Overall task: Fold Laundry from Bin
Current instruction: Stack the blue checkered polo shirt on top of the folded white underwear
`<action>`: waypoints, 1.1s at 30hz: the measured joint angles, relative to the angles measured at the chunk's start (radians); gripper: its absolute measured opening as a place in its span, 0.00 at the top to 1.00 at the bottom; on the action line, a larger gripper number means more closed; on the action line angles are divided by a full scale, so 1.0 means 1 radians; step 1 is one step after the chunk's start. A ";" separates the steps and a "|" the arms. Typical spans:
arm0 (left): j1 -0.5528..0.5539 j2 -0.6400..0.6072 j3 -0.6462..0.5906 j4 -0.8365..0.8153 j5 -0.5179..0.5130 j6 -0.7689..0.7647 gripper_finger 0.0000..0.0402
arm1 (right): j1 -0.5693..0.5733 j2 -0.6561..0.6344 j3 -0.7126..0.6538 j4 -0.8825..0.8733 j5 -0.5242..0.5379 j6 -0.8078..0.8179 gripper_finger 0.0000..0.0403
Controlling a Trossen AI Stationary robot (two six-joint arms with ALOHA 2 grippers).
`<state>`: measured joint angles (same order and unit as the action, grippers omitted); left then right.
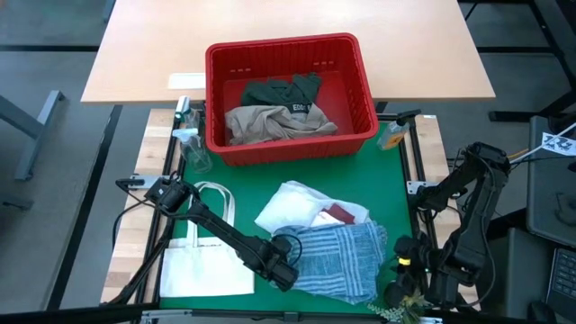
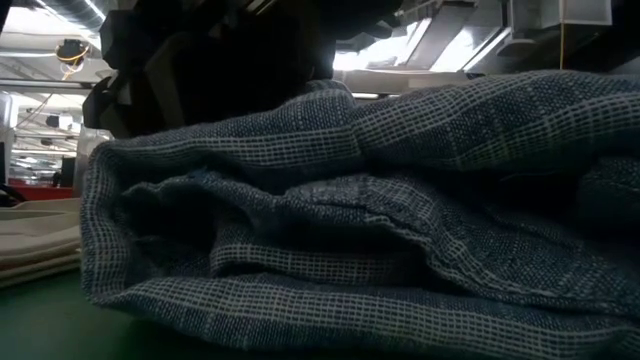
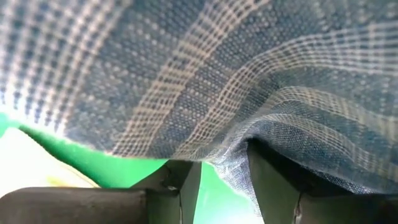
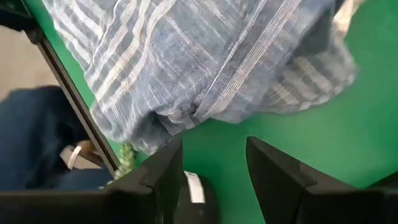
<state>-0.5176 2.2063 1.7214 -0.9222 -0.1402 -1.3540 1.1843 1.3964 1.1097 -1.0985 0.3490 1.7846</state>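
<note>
Two garments sit in the red bin at upper centre of the high view, tan and dark green, awaiting their turn. I have the blue-and-white striped piece on the green mat at lower centre, against the white and maroon cloth, where both arms reach. Left end effector sits at its left edge; fingers look parted with cloth over one, grip uncertain. Right end effector hangs open and empty near the lower right hem, ready to pinch. White tote bag lies lower left, on the mat.
</note>
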 joint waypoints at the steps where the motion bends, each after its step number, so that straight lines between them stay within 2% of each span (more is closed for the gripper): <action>1: 0.000 0.000 0.000 0.000 0.000 0.000 0.69 | 0.000 0.000 -0.013 0.013 -0.001 0.022 0.56; 10: -0.003 0.000 0.000 0.001 -0.001 0.000 0.69 | -0.002 0.000 -0.214 0.286 -0.041 0.124 0.56; 16: -0.003 0.000 0.000 0.001 -0.008 0.000 0.69 | -0.012 0.000 -0.293 0.471 -0.017 0.149 0.56; 21: -0.003 0.000 0.000 0.001 -0.008 0.000 0.69 | -0.042 0.000 -0.333 0.555 -0.007 0.136 0.56; 24: -0.003 0.000 0.000 0.001 -0.008 0.000 0.69 | -0.056 0.000 -0.335 0.584 -0.049 0.091 0.56; 29: -0.003 -0.001 0.000 0.004 -0.008 0.000 0.69 | -0.082 -0.028 -0.331 0.578 -0.204 0.066 0.56; 33: -0.003 -0.001 0.000 0.005 -0.008 0.000 0.69 | -0.086 -0.076 -0.331 0.575 -0.221 0.065 0.56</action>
<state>-0.5201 2.2055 1.7214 -0.9170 -0.1482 -1.3540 1.0981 1.3204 0.7788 -0.5238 0.1282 1.8500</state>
